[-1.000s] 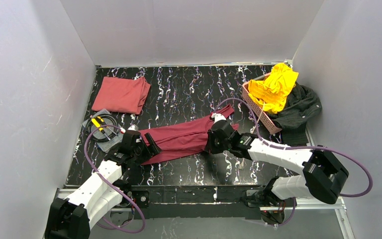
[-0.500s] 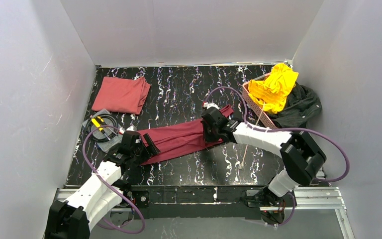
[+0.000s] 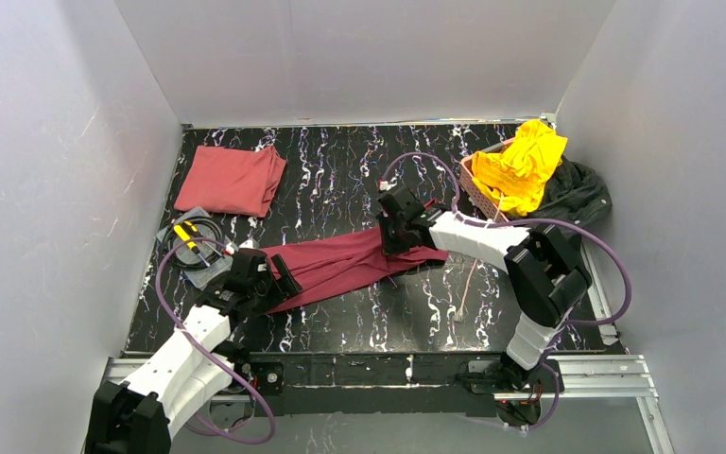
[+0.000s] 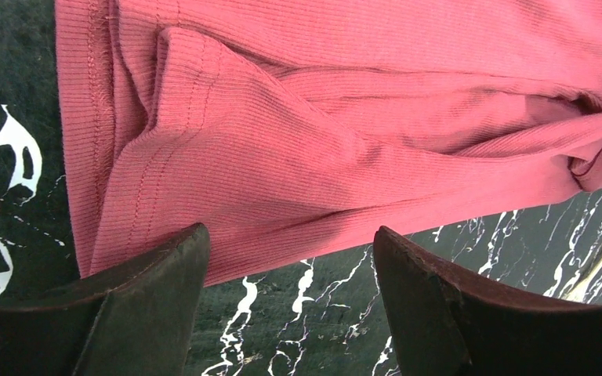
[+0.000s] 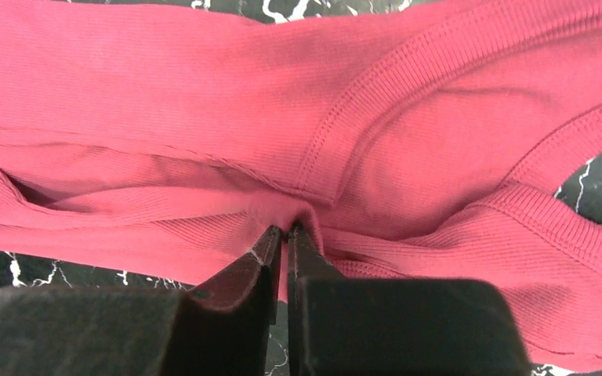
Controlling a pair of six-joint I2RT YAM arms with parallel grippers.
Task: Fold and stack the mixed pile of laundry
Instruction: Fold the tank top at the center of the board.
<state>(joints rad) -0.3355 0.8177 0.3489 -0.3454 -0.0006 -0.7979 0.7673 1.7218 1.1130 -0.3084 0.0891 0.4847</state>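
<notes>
Right gripper (image 5: 284,231): I see its fingers pressed together on a small pucker of the dark maroon garment (image 3: 340,265), with only a hairline slit between them.
Grip spot: the pinched fold sits just below a curved ribbed band of the cloth, and more maroon cloth spreads to either side of the fingertips.
Left gripper (image 4: 290,229): its jaws stand wide apart with nothing between them. The stitched hem end of the dark maroon garment lies just ahead of the tips, and I cannot tell whether they touch cloth or table (image 3: 340,170).
Dark maroon garment: it lies as a long band on the table between my two grippers, the hem end at the left one and the other end at the right one.
Salmon-red garment (image 3: 232,180): folded flat, beyond the left gripper and well apart from it.
Yellow garment (image 3: 525,165): heaped in the pink basket (image 3: 473,194), beyond the right gripper and to its right.
Charcoal-black garment (image 3: 577,199): further right, beside the basket against the wall.
Cream cord (image 3: 468,284): trails from the basket onto the table, to the right of the right gripper and apart from it.
</notes>
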